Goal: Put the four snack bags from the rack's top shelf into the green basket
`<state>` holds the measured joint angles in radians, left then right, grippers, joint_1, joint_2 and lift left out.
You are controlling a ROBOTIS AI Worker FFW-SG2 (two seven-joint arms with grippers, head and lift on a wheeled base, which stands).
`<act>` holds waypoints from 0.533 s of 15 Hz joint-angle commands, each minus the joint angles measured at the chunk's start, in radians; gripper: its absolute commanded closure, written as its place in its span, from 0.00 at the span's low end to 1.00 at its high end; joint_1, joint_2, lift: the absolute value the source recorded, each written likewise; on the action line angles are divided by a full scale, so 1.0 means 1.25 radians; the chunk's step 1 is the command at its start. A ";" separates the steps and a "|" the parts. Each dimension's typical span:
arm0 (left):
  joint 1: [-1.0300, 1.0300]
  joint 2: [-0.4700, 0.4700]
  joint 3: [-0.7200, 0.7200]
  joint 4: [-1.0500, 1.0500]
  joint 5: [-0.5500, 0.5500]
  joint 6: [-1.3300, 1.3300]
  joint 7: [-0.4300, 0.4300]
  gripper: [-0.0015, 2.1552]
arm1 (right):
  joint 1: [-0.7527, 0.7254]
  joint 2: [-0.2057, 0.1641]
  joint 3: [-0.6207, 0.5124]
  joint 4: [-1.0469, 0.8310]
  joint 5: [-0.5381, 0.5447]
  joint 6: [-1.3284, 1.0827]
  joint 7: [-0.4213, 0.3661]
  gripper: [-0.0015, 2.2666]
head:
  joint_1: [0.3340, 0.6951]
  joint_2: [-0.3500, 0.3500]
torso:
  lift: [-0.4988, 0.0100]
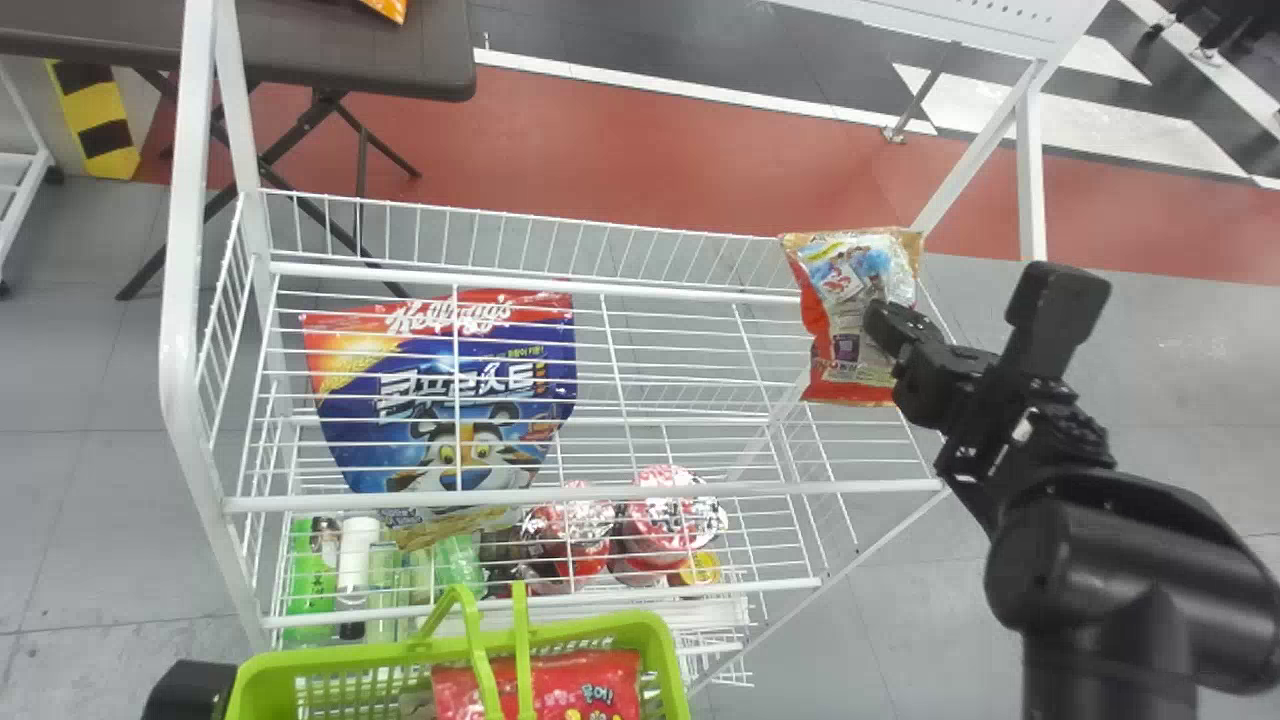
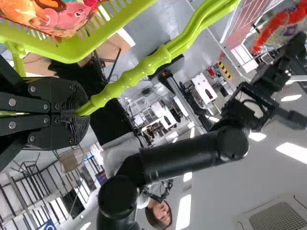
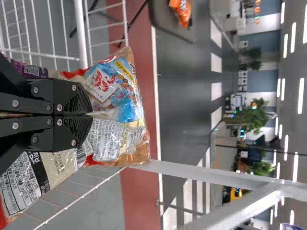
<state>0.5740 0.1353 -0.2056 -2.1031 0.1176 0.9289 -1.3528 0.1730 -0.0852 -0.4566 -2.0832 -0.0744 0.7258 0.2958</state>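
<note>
In the head view, my right gripper (image 1: 880, 320) holds a red and beige snack bag (image 1: 833, 345) above the right end of the rack's top shelf. The right wrist view has this gripper (image 3: 91, 115) shut on the bag's back seam (image 3: 117, 139). A blue tiger snack bag (image 1: 440, 400) lies beneath the shelf's wires at left. My left gripper (image 1: 190, 690) is by the green basket (image 1: 655, 650), in front of the rack; in the left wrist view this gripper (image 2: 82, 112) is shut on the basket handle (image 2: 127, 84). A red snack bag (image 1: 590, 690) lies inside the basket.
The rack's white front rail (image 1: 600, 495) and right post (image 1: 1030, 180) border the top shelf. Bottles (image 1: 310, 575) and red-topped cups (image 1: 660, 525) stand lower down. Behind the rack at left is a dark table (image 1: 350, 50) with an orange packet (image 1: 388, 8).
</note>
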 commanded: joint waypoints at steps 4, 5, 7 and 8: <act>0.003 0.000 -0.001 0.000 -0.001 -0.010 0.001 0.73 | 0.205 0.057 -0.015 -0.324 -0.160 0.266 0.059 0.96 | 1.00 0.00 | 0.98; 0.003 0.000 -0.001 0.000 -0.001 -0.010 0.001 0.73 | 0.264 0.068 -0.016 -0.368 -0.198 0.273 0.081 0.96 | 1.00 0.00 | 0.98; 0.011 -0.003 0.001 0.001 0.000 -0.022 0.001 0.73 | 0.352 0.069 -0.019 -0.421 -0.263 0.273 0.116 0.96 | 1.00 0.00 | 0.98; 0.021 -0.004 0.005 0.001 0.002 -0.037 0.004 0.73 | 0.368 0.069 -0.016 -0.436 -0.272 0.312 0.140 0.96 | 1.00 0.00 | 0.98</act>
<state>0.5866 0.1330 -0.2045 -2.1022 0.1175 0.9039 -1.3500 0.5853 -0.0012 -0.4790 -2.5924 -0.3808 1.0740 0.4516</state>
